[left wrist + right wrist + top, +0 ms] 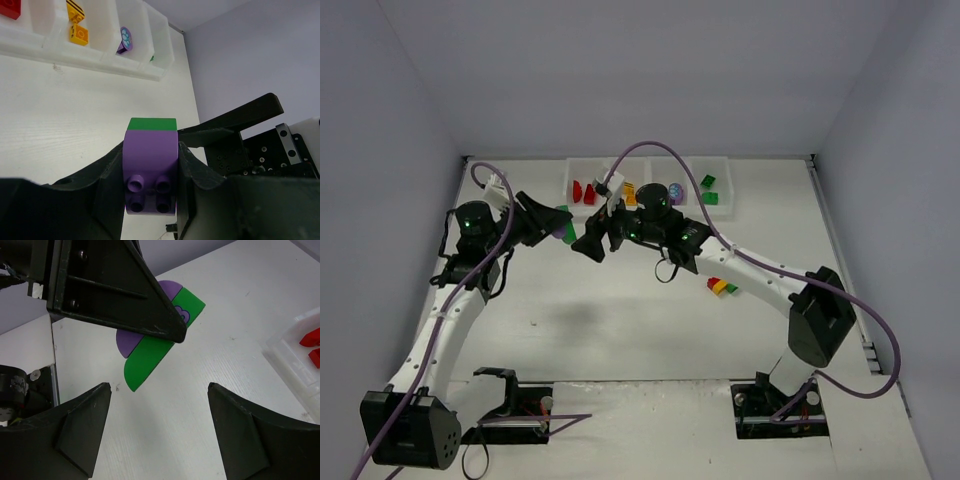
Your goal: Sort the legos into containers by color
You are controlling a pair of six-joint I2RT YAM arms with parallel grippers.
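Note:
My left gripper (558,225) is shut on a clump of two legos, a purple brick (150,165) with a green brick (152,124) joined at its far end, held above the table. My right gripper (593,237) is open and empty, facing the clump from the right. In the right wrist view the green brick (150,357) and purple brick (126,344) hang under the left finger (120,290), just beyond my open right gripper (159,387). The containers (650,165) stand in a row at the back, holding red (585,192), yellow-orange (630,192), purple (676,193) and green (708,190) legos.
A red, yellow and green clump (722,287) lies on the table under the right forearm. The bins also show in the left wrist view (95,55) and the red bin's corner in the right wrist view (300,360). Walls enclose the table on three sides.

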